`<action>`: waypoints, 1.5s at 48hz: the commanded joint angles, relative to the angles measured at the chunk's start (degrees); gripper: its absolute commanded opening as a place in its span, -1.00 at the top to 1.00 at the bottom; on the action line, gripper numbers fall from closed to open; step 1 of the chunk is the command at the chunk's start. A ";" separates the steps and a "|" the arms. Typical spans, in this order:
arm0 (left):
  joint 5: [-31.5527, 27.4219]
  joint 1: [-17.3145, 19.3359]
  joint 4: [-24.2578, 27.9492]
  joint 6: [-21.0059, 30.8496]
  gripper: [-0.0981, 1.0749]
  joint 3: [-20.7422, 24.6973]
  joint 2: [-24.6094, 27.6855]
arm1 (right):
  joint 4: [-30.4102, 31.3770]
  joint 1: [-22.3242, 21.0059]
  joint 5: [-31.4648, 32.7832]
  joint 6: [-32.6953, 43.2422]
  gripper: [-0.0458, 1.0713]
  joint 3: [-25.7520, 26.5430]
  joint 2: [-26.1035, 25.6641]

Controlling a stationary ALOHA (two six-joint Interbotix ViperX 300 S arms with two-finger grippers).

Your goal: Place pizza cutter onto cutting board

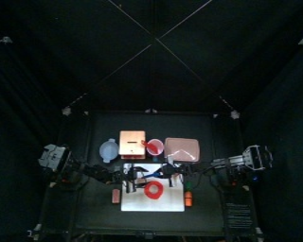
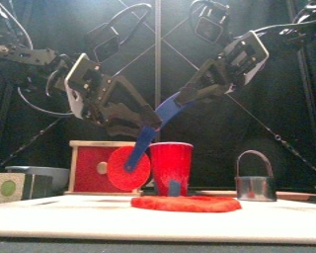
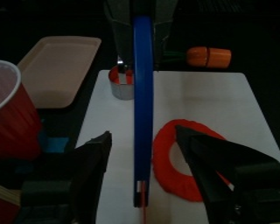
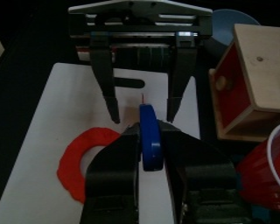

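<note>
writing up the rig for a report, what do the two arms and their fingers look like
Both arms are black with jointed segments and loose black cables looping along them. The left gripper and the right gripper each have two broad black fingers. Each wrist carries a pale, whitish block, as the front view shows. No readable markings.

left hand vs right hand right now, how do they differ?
The left hand stands wide open and empty around the pizza cutter's blue handle; the right hand is shut on that handle's end. The left hand comes in from the left in the front view, the right hand from the right. Both hang above the white cutting board.
</note>
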State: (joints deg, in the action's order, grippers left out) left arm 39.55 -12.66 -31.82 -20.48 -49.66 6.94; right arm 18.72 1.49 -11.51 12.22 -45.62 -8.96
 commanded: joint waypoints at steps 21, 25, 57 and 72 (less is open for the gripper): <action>-2.90 -0.44 -0.88 -0.09 -0.10 0.88 -0.62 | -2.11 1.76 -0.62 0.26 0.04 1.41 0.70; -3.87 -1.14 -0.88 -0.09 -0.03 1.41 -0.70 | -3.08 2.37 -0.62 0.26 0.04 2.02 2.55; -12.83 -2.81 -0.70 -0.44 0.06 3.96 -2.90 | -7.47 7.21 0.00 0.18 0.04 3.08 7.82; -12.83 -1.93 1.58 -0.09 0.06 4.57 -2.02 | -8.44 7.73 3.52 0.26 0.04 1.85 7.47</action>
State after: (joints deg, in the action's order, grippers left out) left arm 26.02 -15.38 -30.76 -20.48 -47.99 5.80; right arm 10.63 8.70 -8.53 12.74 -43.95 -0.53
